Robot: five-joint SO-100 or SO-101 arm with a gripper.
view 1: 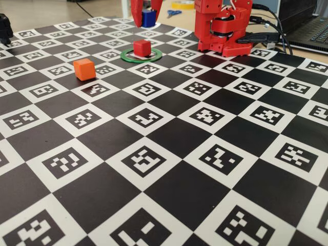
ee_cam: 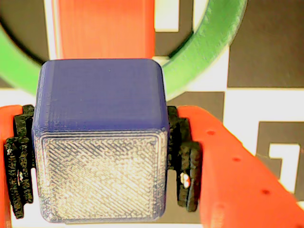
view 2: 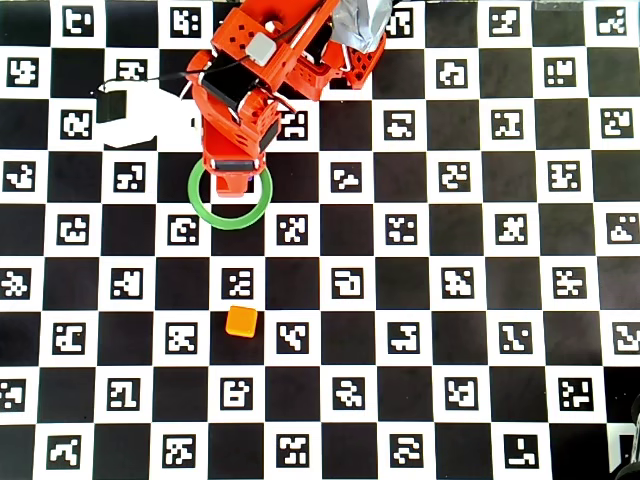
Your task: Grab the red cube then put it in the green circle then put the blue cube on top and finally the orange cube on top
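Note:
The red cube (view 1: 142, 47) sits inside the green circle (view 1: 141, 56) on the checkered mat. Behind them in the fixed view, my gripper (view 1: 147, 20) hangs above the mat, shut on the blue cube (view 1: 149, 19). The wrist view shows the blue cube (ee_cam: 99, 95) clamped between the black pads (ee_cam: 183, 161) of my gripper (ee_cam: 99, 166), with the red cube (ee_cam: 107, 28) and an arc of the green circle (ee_cam: 204, 42) beyond it. The orange cube (view 1: 84, 69) lies apart, left of the circle and nearer the fixed camera. In the overhead view my gripper (view 2: 232, 176) covers the green circle's (view 2: 230, 222) upper part, and the orange cube (view 2: 240, 321) lies below.
The arm's red base (view 1: 223, 25) stands at the mat's back right. Behind the mat lie scissors (view 1: 174, 13), cables and a laptop (view 1: 312, 31). A black object (view 1: 4, 28) sits at the far left edge. The marker mat (view 1: 169, 154) covers the table.

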